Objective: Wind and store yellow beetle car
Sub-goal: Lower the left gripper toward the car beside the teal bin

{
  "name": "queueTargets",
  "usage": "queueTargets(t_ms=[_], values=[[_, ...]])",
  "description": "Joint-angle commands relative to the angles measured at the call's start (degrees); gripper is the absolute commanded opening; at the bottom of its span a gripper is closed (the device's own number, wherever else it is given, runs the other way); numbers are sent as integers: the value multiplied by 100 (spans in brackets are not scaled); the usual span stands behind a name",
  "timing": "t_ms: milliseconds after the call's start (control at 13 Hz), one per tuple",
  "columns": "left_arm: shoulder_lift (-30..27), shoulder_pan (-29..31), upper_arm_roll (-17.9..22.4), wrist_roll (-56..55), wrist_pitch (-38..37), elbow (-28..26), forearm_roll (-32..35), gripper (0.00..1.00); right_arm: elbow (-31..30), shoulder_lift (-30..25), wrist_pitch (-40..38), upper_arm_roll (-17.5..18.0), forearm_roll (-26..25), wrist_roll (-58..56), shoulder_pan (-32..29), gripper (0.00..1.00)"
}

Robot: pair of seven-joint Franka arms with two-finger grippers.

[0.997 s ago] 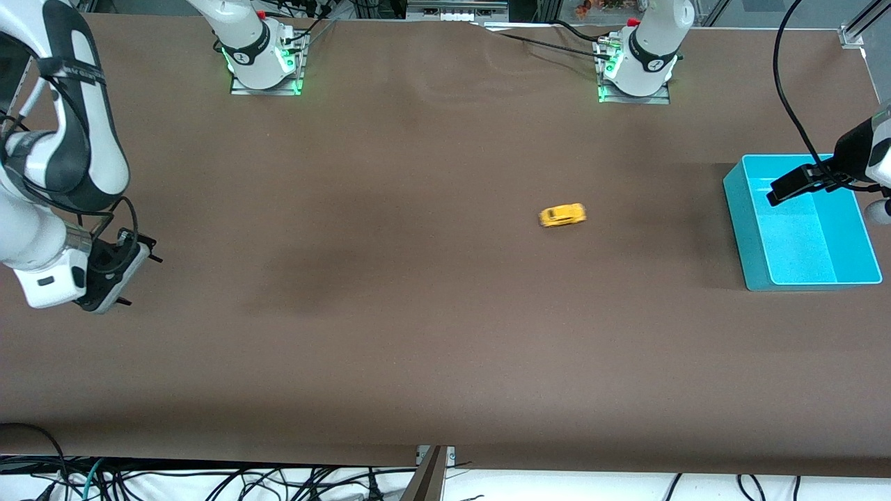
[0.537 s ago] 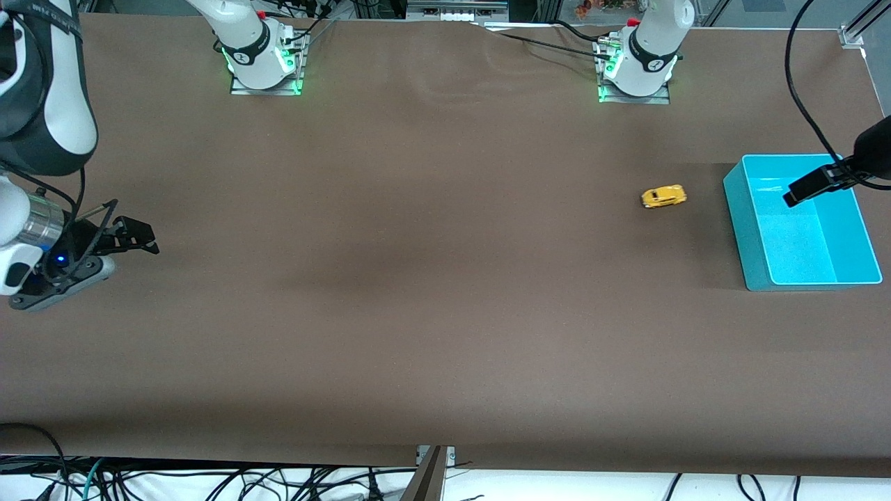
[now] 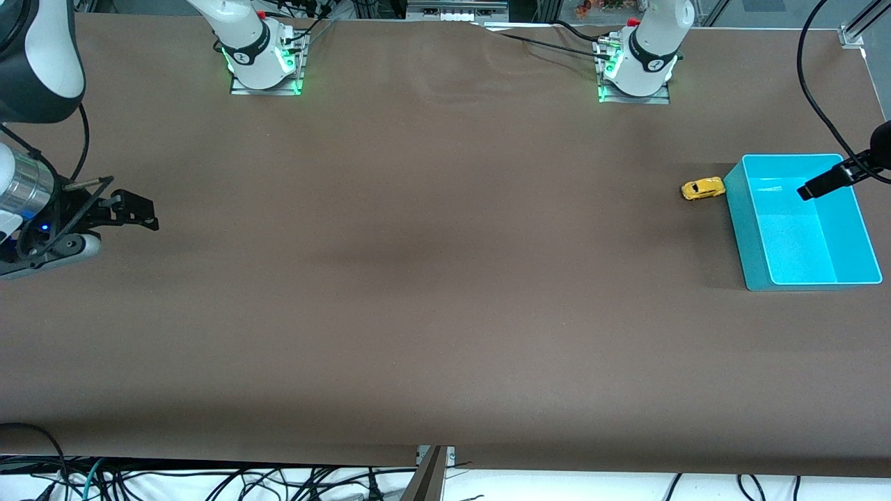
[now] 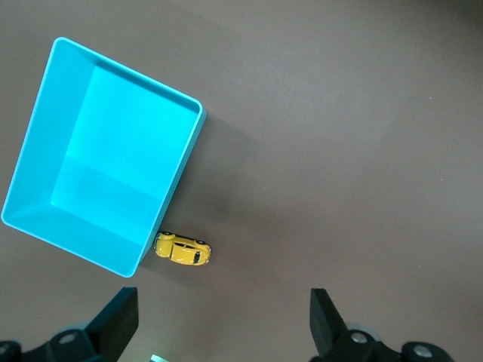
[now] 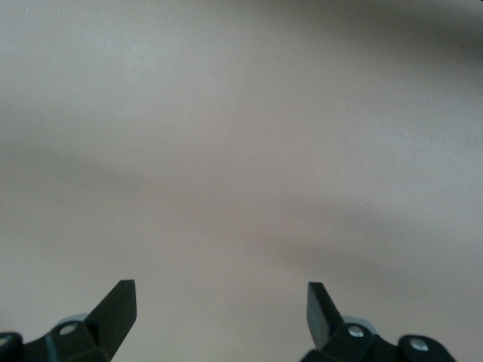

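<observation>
- One cyan bin point(image 3: 847, 277) sits at the left arm's end of the worktop point(image 3: 418, 313).
- One yellow beetle car point(image 3: 702, 188) sits touching the bin's wall, so we reckon storing comes next.
- Right gripper point(image 3: 143, 212) rises, jaws spread.
- Left gripper point(image 4: 224, 320), jaws spread over the bin, needs to drop onto the car.

A: Where are the two grippers?
B: The left gripper point(image 4: 223, 320) hangs high, jaws wide apart. The right gripper point(image 5: 219, 313) hangs at its own end, jaws spread, holding nothing.
</observation>
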Motion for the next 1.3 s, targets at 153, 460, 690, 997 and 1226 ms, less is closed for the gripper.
queueTargets(t_ms=[153,460,690,997,1226], values=[[-9,271,-23,-260,-270,-41,99,100,545,-13,-177,-166,-106,85,-43,100],[-481,501,-23,-805,87,-1047,240,100,554,-170,-176,-245,-115,59,-52,100],[-932,440,100,-2286,1037,-2298,240,100,406,-495,-273,-263,-202,59,-69,100],[-748,-166,407,-4677,2388,-3545,249,100,-96,-839,-694,-263,-300,347,-69,100],[-450,-316,434,-5883,3181,-4275,293,100,-279,-1014,-827,-298,-300,937,-69,100]])
